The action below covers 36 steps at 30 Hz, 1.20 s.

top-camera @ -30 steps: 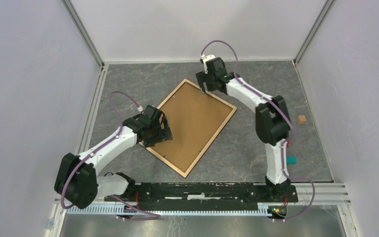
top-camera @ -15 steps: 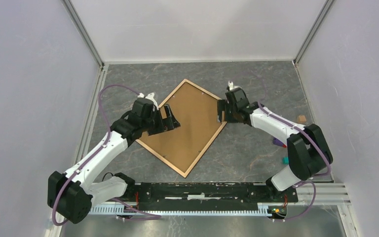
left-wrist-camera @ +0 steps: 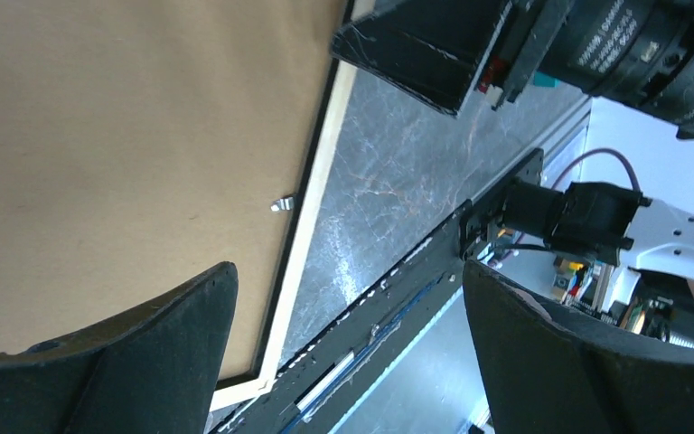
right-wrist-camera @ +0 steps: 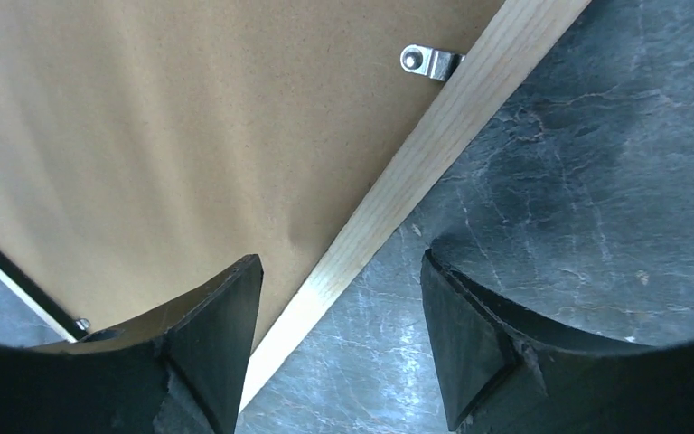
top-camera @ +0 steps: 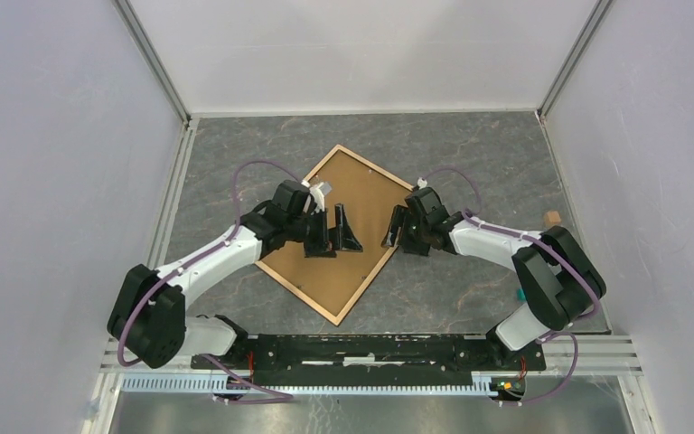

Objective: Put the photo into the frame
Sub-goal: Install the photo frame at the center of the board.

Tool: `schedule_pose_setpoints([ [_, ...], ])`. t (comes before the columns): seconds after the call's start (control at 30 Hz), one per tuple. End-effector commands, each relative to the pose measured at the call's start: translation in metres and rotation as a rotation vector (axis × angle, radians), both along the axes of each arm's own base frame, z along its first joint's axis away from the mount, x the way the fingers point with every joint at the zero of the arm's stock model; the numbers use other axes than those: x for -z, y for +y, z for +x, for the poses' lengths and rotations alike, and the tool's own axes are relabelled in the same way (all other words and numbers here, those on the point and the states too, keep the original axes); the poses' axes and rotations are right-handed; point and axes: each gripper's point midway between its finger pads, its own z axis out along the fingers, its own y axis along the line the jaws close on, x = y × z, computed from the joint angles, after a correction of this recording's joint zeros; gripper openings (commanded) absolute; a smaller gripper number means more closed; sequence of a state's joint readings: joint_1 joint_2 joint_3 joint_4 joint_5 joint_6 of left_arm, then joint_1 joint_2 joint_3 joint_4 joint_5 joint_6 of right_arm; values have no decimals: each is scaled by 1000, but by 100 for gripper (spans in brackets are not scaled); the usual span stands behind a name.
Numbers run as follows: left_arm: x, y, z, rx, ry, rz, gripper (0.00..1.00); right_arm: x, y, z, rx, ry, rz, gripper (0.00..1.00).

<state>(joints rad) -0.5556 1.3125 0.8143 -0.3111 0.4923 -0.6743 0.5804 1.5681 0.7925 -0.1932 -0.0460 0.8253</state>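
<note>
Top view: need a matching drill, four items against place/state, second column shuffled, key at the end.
Things:
1. left gripper
2. right gripper
3. backing board
4. small tan block

Places/states:
A. on the table, near the right wall
B. open, above the backing board
C. lying inside the rails of the frame
D. open, over the frame's right edge

Pairs: 1-B; 2-D; 3-C; 4-A

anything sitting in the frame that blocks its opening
Yes: the brown backing board fills the frame, lying inside its rails, with a metal clip on the rail reaching over its edge.
</note>
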Motion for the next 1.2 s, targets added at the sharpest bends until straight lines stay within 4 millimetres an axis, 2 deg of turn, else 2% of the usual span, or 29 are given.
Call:
schedule_pose_setpoints([
  [0.0, -8, -21, -4, 49, -22, -42, 100, 15, -1, -11, 71, 64, 25, 69],
  [0.07, -7, -27, -6, 59, -48, -19, 100, 17, -1, -13, 113, 101, 24, 62],
  [0.3, 1, -39, -7, 74, -86, 16, 100, 28, -18, -19, 292, 164, -21, 55],
  [0.47, 0, -30, -5, 59, -174, 64, 100, 33, -23, -22, 352, 183, -27, 48],
  [0.67, -9, -21, 4, 25, -272, 116, 100, 37, -25, -24, 369, 202, -53, 44],
  [0.77, -12, -19, 6, 31, -294, 154, 100, 39, -22, -27, 357, 214, -49, 35],
  [0.87, -12, -18, 5, 33, -325, 212, 100, 36, -15, -28, 336, 219, -14, 23],
  [0.97, -11, -18, 3, 27, -344, 261, 100, 29, -11, -26, 335, 213, 8, 0],
  [1.17, -10, -23, -9, 25, -397, 373, 100, 0, 2, -14, 331, 174, 81, 0],
])
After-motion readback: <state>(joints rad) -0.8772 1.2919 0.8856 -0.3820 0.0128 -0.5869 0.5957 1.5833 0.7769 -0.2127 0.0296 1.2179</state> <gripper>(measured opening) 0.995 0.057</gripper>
